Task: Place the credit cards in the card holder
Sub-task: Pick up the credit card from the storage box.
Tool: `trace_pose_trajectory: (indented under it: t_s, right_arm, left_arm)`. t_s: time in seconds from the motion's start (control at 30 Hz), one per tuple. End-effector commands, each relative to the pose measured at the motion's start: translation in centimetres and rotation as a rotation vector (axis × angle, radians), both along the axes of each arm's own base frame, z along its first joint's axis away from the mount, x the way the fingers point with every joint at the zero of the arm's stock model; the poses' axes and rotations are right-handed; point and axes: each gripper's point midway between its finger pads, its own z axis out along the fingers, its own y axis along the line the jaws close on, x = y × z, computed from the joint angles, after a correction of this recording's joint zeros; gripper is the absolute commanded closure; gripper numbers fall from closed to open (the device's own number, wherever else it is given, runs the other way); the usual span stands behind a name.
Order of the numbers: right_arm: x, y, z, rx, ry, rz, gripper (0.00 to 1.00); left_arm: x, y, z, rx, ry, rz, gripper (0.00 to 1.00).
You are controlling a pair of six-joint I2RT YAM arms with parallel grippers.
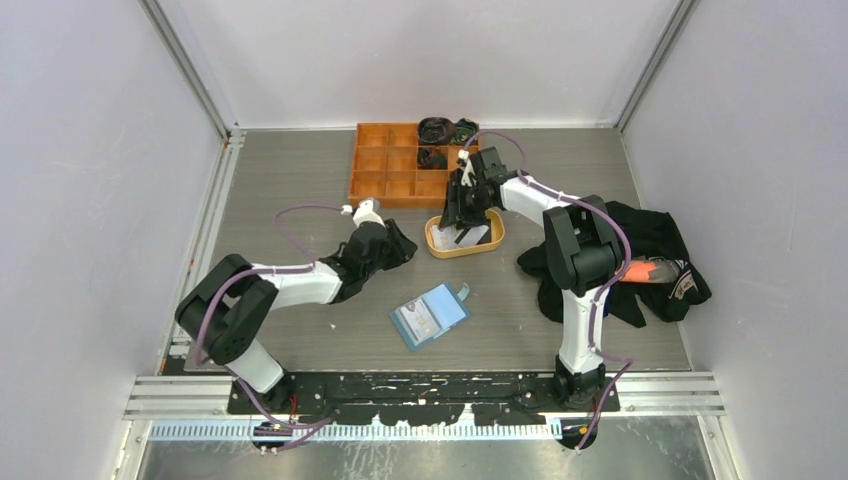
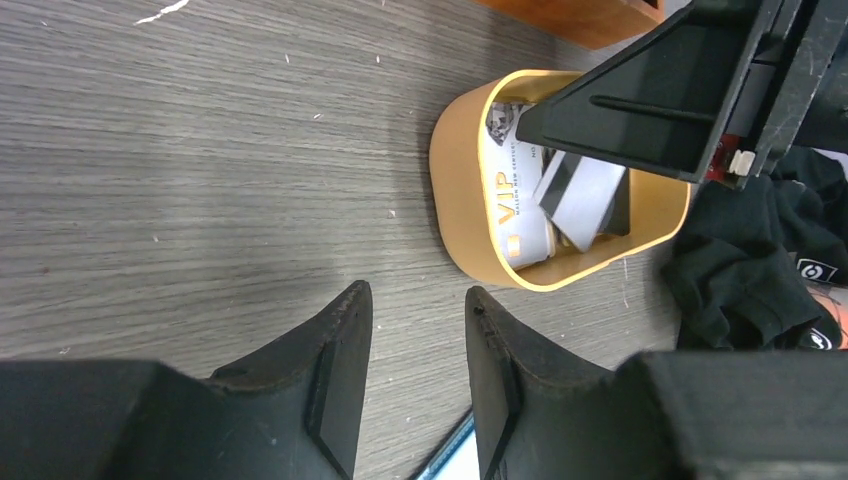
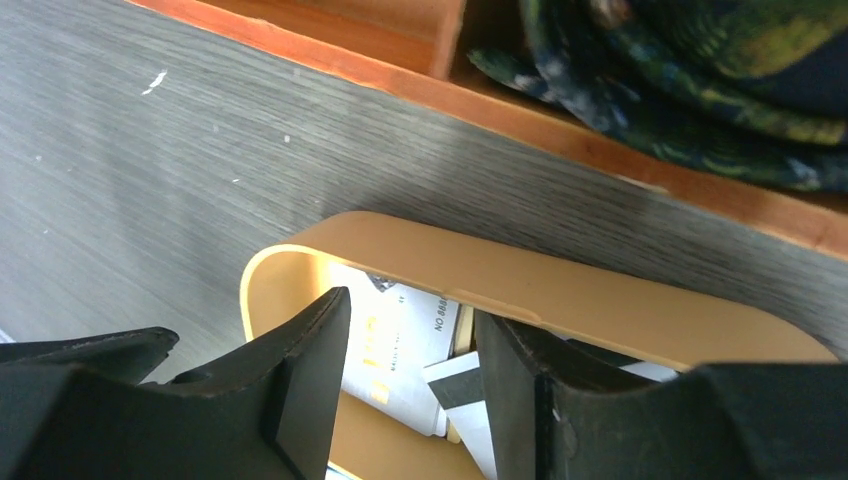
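Observation:
The blue card holder (image 1: 430,315) lies open on the table's near middle; one corner (image 2: 452,452) shows under my left fingers. Several credit cards sit in the oval tan dish (image 1: 440,243): a white one with gold print (image 2: 508,205) (image 3: 395,340) and a grey one with a dark stripe (image 2: 588,198) (image 3: 462,385). My right gripper (image 1: 462,222) (image 3: 412,312) reaches down into the dish, jaws apart around the cards, the striped card's edge against one finger; no card is visibly clamped. My left gripper (image 1: 400,246) (image 2: 415,293) hovers left of the dish, half open and empty.
An orange compartment tray (image 1: 385,170) (image 3: 600,135) stands behind the dish, with dark patterned items (image 1: 440,130) (image 3: 680,70) in its far right cells. A heap of black cloth (image 1: 650,260) (image 2: 760,260) lies to the right. Grey walls close in the table.

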Motion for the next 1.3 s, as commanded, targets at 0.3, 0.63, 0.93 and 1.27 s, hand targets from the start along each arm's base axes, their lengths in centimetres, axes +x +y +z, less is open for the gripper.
trace_pose_trajectory:
  t_s: [0.3,0.63,0.93,1.27]
  right_arm:
    - [-0.3,-0.6,-0.7,-0.056,-0.029,-0.079,0.41]
    - [-2.1,2.8,1.5,0.163,0.040,-0.030,0.44]
    - [-2.7,4.1,4.1,0.306,0.067,-0.011,0.48]
    - [-3.2,4.6,7.7,0.419,0.049,0.020,0.53]
  left_arm:
    - [2.7,-2.2,-1.3,0.012,0.064,0.013,0.61]
    - [2.9,-3.3,-1.9,0.025,0.088,-0.030,0.61]
    - [2.9,-3.6,-2.3,0.034,0.099,-0.047,0.62]
    - [2.9,-3.5,-2.3,0.036,0.101,-0.048,0.62]
